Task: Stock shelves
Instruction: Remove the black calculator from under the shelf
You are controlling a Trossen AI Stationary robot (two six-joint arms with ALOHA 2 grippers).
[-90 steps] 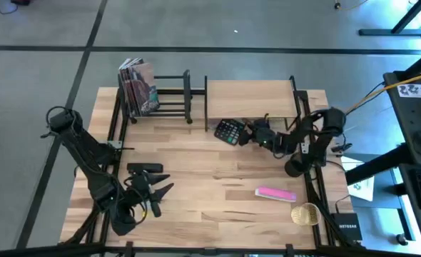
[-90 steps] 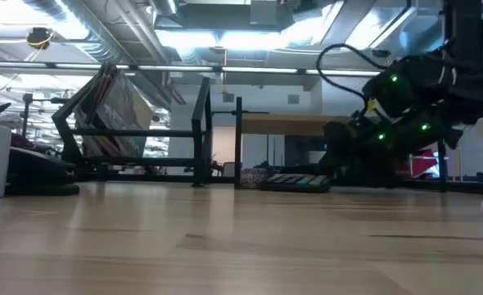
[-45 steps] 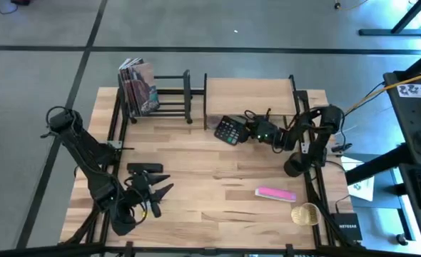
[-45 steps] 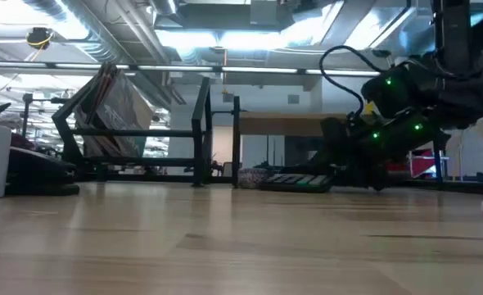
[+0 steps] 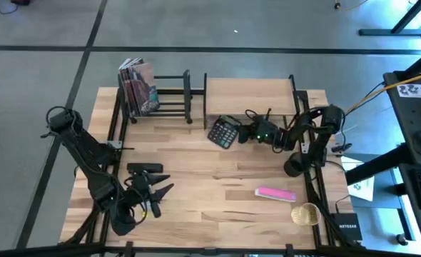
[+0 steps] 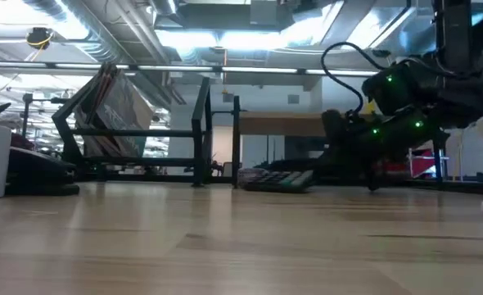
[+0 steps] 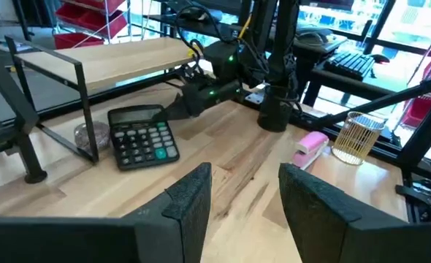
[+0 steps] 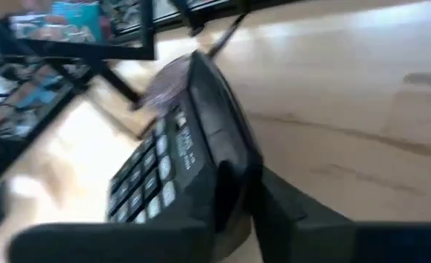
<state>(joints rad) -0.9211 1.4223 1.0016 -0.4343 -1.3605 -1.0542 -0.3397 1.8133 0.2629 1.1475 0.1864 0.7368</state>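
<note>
Right claw [image 5: 240,133] clenched on calculator [image 5: 223,132]; calculator has slid toward 9 o'clock, at the front edge of the wood shelf [image 5: 250,97]. Judged: being dragged out from under the shelf. Left claw [image 5: 153,190] idle, released, 7 o'clock on worktop [image 5: 210,189].

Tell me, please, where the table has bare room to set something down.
The widest bare patch lies mid-table, between the calculator, the pink stapler and the left pincer. The wooden shelf top is bare too. It is crowded under that shelf's front edge, where the right pincer meets the calculator, and beside the books.
</note>
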